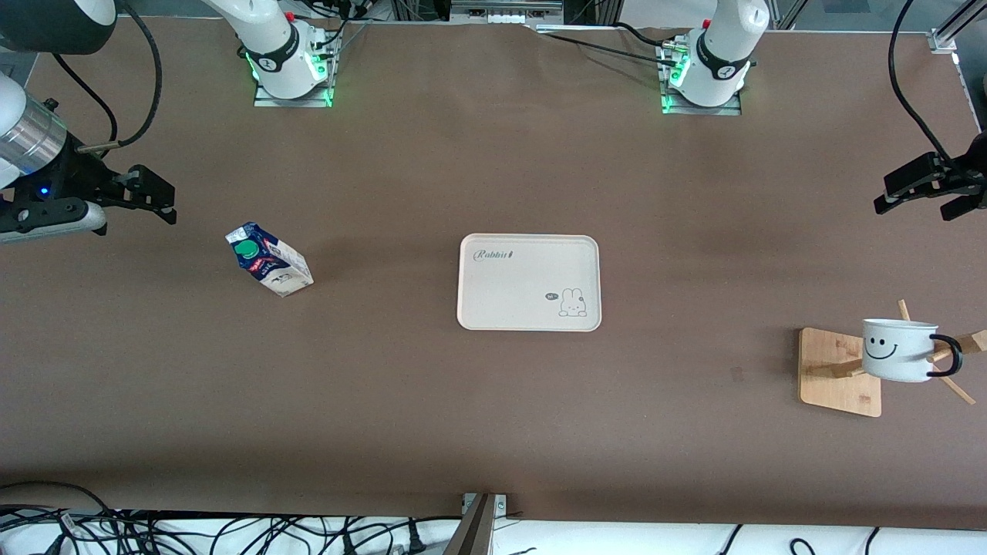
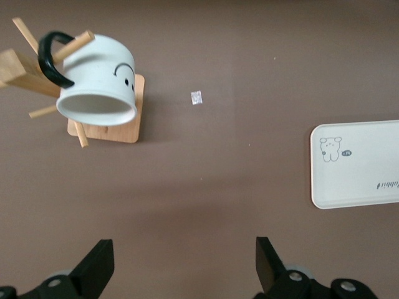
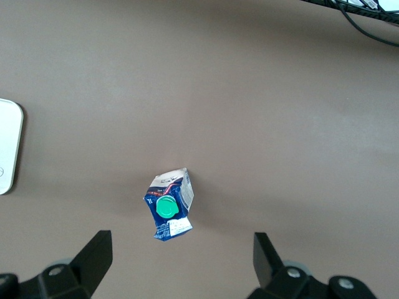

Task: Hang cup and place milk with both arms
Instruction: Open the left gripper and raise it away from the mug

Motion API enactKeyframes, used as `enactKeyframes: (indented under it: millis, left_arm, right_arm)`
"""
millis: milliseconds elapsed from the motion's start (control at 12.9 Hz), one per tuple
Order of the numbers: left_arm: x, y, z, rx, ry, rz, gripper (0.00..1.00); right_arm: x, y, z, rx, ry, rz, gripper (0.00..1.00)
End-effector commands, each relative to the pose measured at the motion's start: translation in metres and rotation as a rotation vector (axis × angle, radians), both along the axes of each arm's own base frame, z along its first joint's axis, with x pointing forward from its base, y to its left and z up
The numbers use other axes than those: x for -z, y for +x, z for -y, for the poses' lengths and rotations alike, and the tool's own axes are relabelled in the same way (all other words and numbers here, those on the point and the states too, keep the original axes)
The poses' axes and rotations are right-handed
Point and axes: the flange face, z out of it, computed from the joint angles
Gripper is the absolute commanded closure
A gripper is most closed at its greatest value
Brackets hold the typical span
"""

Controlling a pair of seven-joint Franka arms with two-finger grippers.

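Hanging by its handle on the wooden rack [image 1: 840, 372], the cup [image 1: 899, 349] looks settled; the milk [image 1: 269, 259] stands on the counter [image 1: 493, 408], not yet on the tray [image 1: 529, 282]; both the left claw [image 1: 929, 187] and the right claw [image 1: 146, 196] hover spread and empty; a skewed pinch could topple the carton.

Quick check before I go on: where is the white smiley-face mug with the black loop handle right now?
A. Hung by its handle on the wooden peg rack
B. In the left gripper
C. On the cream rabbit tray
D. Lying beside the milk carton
A: the white smiley-face mug hangs by its handle on a peg of the wooden peg rack, while the left gripper stands open and apart from it.
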Motion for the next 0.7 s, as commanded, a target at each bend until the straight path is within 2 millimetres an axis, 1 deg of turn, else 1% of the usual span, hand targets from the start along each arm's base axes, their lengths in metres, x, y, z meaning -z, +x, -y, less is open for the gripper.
enactKeyframes:
  millis: [0, 77, 155, 232, 310, 387, 464, 619]
  left_arm:
    - [0.012, -0.001, 0.023, 0.018, 0.033, -0.077, 0.0]
    - [0.01, -0.002, 0.042, 0.033, 0.068, -0.083, 0.0]
    - [0.008, -0.006, 0.057, 0.039, 0.103, -0.103, 0.0]
    - [0.007, -0.011, 0.059, 0.017, 0.111, -0.131, 0.0]
    - [0.004, -0.012, 0.052, 0.0, 0.105, -0.128, 0.0]
    - [-0.006, -0.01, 0.051, -0.001, 0.098, -0.108, 0.0]
    - [-0.007, -0.007, 0.056, 0.002, 0.11, -0.12, 0.0]
    - [-0.007, -0.006, 0.057, 0.003, 0.1, -0.127, 0.0]
  right_arm:
    - [-0.004, 0.001, 0.001, 0.015, -0.009, 0.0, 0.0]
    - [-0.004, 0.001, 0.001, 0.015, -0.007, -0.002, 0.0]
    - [-0.003, 0.001, 0.001, 0.016, -0.008, -0.008, 0.0]
    - [-0.002, -0.001, 0.001, 0.016, -0.008, -0.011, 0.0]
    - [-0.001, -0.002, 0.001, 0.016, -0.009, -0.023, 0.0]
    - [-0.001, -0.003, 0.004, 0.021, -0.009, -0.028, 0.0]
    - [-0.001, -0.002, 0.005, 0.024, -0.01, -0.028, 0.0]
    - [-0.001, -0.003, 0.005, 0.034, -0.009, -0.029, 0.0]
